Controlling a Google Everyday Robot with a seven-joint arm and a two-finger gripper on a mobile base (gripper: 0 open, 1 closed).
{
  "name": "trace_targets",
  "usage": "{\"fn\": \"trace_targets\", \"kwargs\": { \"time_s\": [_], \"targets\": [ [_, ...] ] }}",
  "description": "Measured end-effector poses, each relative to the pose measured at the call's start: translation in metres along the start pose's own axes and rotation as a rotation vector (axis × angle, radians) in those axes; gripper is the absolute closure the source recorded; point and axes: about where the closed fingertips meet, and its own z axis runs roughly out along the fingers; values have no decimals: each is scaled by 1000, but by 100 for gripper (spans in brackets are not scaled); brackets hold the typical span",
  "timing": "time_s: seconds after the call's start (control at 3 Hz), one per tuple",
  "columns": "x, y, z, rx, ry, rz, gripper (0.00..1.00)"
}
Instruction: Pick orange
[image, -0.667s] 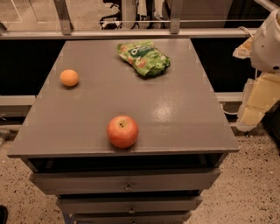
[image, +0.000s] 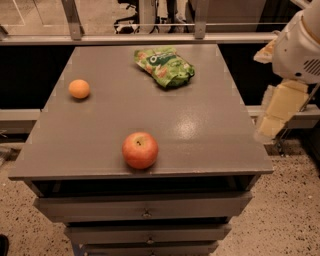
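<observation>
In the camera view, the orange (image: 79, 88) sits at ten o'clock on the grey table (image: 210, 130), well apart from the apple (image: 140, 149) at six o'clock and the green snack bag (image: 164, 66) at twelve. The gripper (image: 272, 117) hangs at three o'clock, just off the table's edge and holding nothing; it is open.

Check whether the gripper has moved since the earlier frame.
Yes. The cream-coloured gripper, right of the grey table, has shifted left toward the table's right edge. The small round orange fruit has not moved.
</observation>
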Motion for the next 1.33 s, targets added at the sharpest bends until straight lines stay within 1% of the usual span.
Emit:
{"fn": "trace_targets", "kwargs": {
  "time_s": [0.33, 0.67, 1.0, 1.33],
  "targets": [
    [-35, -18, 23, 0, -99, -18, 0],
    [-103, -33, 52, 1, -236, -46, 0],
    [-103, -33, 52, 1, -236, -46, 0],
    [-107, -37, 51, 7, -251, -44, 0]
  ]
}}
